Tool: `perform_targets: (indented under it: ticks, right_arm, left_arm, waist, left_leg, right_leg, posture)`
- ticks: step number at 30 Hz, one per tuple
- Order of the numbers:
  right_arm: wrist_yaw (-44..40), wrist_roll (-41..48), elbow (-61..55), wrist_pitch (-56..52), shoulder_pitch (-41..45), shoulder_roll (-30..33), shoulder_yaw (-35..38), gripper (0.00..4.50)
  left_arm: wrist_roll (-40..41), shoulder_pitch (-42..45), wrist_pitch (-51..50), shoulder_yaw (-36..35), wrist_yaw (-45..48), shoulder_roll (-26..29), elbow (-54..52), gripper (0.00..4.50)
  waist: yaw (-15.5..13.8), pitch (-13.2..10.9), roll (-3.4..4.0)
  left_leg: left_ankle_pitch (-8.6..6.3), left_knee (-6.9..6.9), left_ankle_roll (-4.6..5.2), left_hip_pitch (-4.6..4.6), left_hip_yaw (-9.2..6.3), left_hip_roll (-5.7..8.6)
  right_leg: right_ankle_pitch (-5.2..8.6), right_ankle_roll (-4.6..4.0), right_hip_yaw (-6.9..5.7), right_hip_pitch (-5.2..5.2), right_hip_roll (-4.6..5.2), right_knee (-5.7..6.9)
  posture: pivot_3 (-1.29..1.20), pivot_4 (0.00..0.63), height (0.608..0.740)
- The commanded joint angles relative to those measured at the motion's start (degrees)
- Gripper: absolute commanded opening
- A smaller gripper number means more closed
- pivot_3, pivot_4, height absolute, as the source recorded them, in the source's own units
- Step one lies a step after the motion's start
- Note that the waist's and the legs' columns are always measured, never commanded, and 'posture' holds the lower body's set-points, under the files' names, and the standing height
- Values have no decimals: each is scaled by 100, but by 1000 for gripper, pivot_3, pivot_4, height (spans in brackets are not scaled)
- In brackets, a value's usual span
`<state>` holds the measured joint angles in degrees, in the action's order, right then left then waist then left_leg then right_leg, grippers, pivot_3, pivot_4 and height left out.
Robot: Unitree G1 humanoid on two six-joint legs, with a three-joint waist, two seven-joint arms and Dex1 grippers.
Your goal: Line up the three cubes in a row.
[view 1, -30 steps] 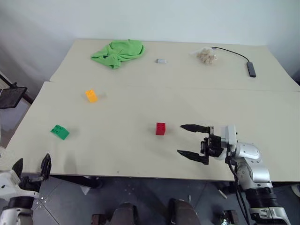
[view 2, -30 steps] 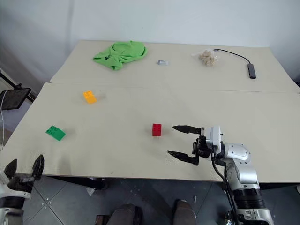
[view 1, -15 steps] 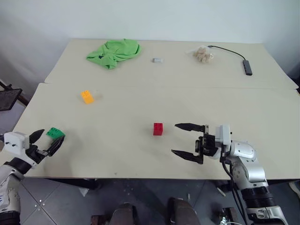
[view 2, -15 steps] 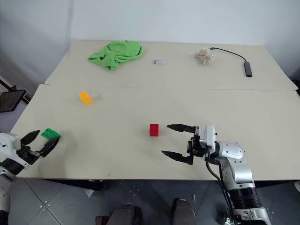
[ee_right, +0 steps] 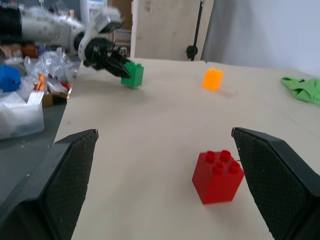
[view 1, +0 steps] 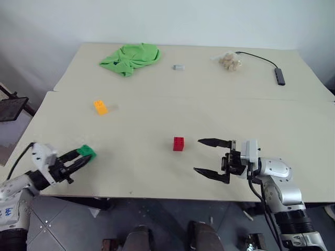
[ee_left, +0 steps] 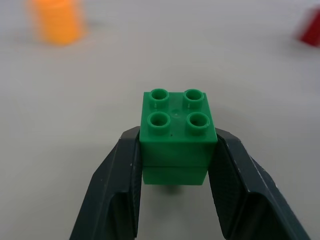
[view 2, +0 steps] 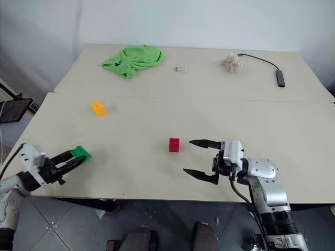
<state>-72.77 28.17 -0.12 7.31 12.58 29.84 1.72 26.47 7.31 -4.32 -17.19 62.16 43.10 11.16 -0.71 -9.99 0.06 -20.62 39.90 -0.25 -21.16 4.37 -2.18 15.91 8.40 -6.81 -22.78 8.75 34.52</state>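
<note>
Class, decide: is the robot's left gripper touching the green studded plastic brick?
Touching. In the left wrist view, both black fingers of the left gripper press against opposite sides of the green studded plastic brick.

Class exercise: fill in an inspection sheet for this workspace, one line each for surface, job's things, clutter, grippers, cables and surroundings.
Surface: two beige tables pushed together.
Job's things: green cube in the left gripper; red cube and orange-yellow cube standing apart.
Clutter: green cloth, small grey piece, small bag.
Grippers: left gripper shut on the green cube; right gripper open beside the red cube.
Cables: black cable ending in a dark adapter.
Surroundings: white wall.
</note>
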Motion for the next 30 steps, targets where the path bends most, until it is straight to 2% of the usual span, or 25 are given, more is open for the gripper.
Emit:
perform_targets:
  ticks: [1,6,10,19,21,25,27,30]
  right_arm:
    - [53,2,30,176,-115,176,310,4500]
    - [194,-22,-100,194,-277,221,386,4500]
    - [362,-40,-351,162,-451,181,377,4500]
    - [673,-66,-649,140,-731,96,303,4500]
    - [695,-64,-656,122,-721,87,277,4500]
    - [707,-18,-640,99,-677,78,244,4500]
    - [714,42,-648,82,-630,47,228,4500]
    - [771,130,-627,23,-487,-47,200,4500]
  left_arm:
    - [-455,979,406,851,638,-40,186,1474]
    - [-1463,2506,1675,1901,1321,-387,2074,1474]
    - [-1673,3615,2187,2098,1488,-904,3495,1474]
    - [-1960,4335,2768,2246,1967,-1389,4656,1474]
    - [-1951,4376,2789,2161,1868,-1390,4720,2216]
    - [-1666,4317,2679,1776,1642,-1325,4567,3314]
    - [-1385,3863,2479,1463,1615,-1092,4011,3915]
    - [-983,2481,1945,942,1407,-558,2481,3915]
  waist:
    - [-39,0,1]
    - [11,0,2]
    - [62,-3,-4]
    - [74,-5,-7]
    - [73,-5,-7]
    - [74,-8,-12]
    - [78,-8,-12]
    - [253,-8,-11]
  left_leg:
    - [0,3,0,-2,1,0]
    - [0,0,0,6,21,-1]
    - [0,-3,1,-1,25,-1]
    - [-1,5,5,-3,27,-1]
    - [-1,5,5,-3,26,-1]
    - [-1,5,5,-4,25,-1]
    - [-1,6,5,-4,24,-2]
    - [-3,-1,3,6,24,-11]
  right_leg:
    - [1,-1,0,0,-1,-1]
    - [0,-1,11,-2,-11,-1]
    - [0,1,6,-6,-11,-6]
    - [-2,5,11,-6,-10,-8]
    - [-2,5,11,-5,-10,-8]
    - [-2,5,11,-5,-10,-8]
    - [-2,5,10,-6,-9,-7]
    - [-2,5,11,-6,-12,1]
  posture:
    - [0,150,740]
    - [0,150,740]
    - [0,150,740]
    - [0,150,740]
    - [0,150,740]
    - [0,150,740]
    - [0,150,740]
    - [0,150,740]
